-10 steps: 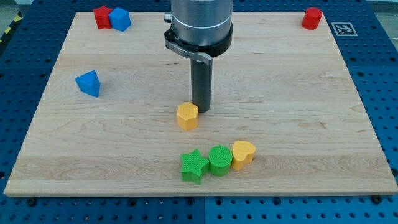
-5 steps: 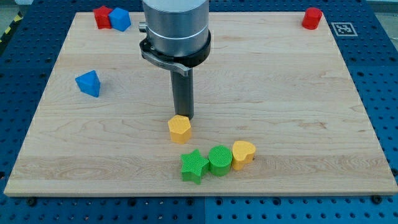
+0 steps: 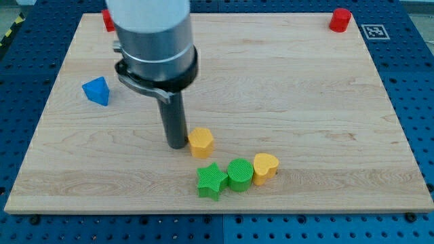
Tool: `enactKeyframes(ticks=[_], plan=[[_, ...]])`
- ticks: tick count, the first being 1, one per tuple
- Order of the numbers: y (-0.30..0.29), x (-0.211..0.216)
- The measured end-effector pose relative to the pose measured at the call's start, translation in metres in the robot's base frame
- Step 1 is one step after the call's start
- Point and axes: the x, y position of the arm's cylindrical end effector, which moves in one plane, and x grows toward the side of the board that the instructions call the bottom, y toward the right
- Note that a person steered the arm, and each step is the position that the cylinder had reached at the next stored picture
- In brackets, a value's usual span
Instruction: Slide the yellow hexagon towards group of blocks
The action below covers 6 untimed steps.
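The yellow hexagon (image 3: 201, 143) lies on the wooden board (image 3: 325, 102), below its middle. My tip (image 3: 177, 144) stands right at the hexagon's left side, touching or nearly touching it. Below and to the right of the hexagon is a row of three blocks touching one another: a green star (image 3: 211, 180), a green round block (image 3: 239, 174) and a yellow heart (image 3: 265, 167). The hexagon stands a short gap above the green star.
A blue block (image 3: 96, 91) lies at the view's left. A red block (image 3: 340, 19) lies at the top right corner. A red block (image 3: 107, 19) shows partly behind the arm at the top left. The arm's wide body hides part of the board's top left.
My tip has moved from the hexagon's upper right to its left side, towards the view's bottom left. The hexagon slid down and left, then slightly back to the right.
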Motion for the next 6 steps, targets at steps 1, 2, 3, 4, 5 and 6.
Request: enactKeyframes(ticks=[1, 2, 3, 4, 5, 6], plan=[[0.009, 0.001], [0.009, -0.016], [0.020, -0.018], [0.039, 0.002], [0.039, 0.002], [0.034, 0.002]])
